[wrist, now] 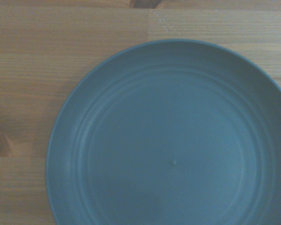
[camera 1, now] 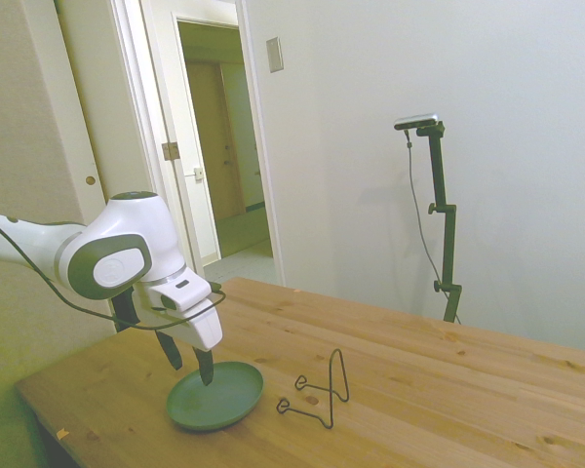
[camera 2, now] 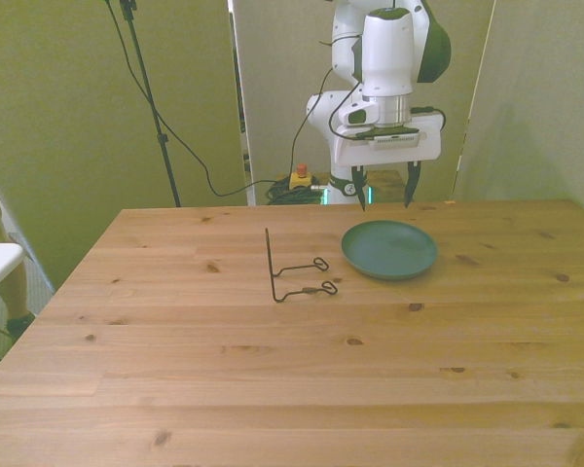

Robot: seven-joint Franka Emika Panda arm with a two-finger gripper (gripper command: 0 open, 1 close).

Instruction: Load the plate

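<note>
The sage-green plate [camera 1: 216, 395] [camera 2: 389, 249] lies flat and empty on the wooden table [camera 2: 273, 370]. It fills most of the wrist view, plate [wrist: 173, 140]. My gripper [camera 1: 191, 369] [camera 2: 385, 201] hangs open just above the plate's edge on the robot's side, with its dark fingers pointing straight down. Nothing is between the fingers. In the side view one fingertip [camera 1: 207, 373] stands over the plate's rim, apart from it.
A thin black wire stand [camera 1: 322, 390] [camera 2: 292, 272] stands upright on the table, close beside the plate on the front view's left. The table's near edge [camera 1: 49, 414] in the side view is well away from the plate.
</note>
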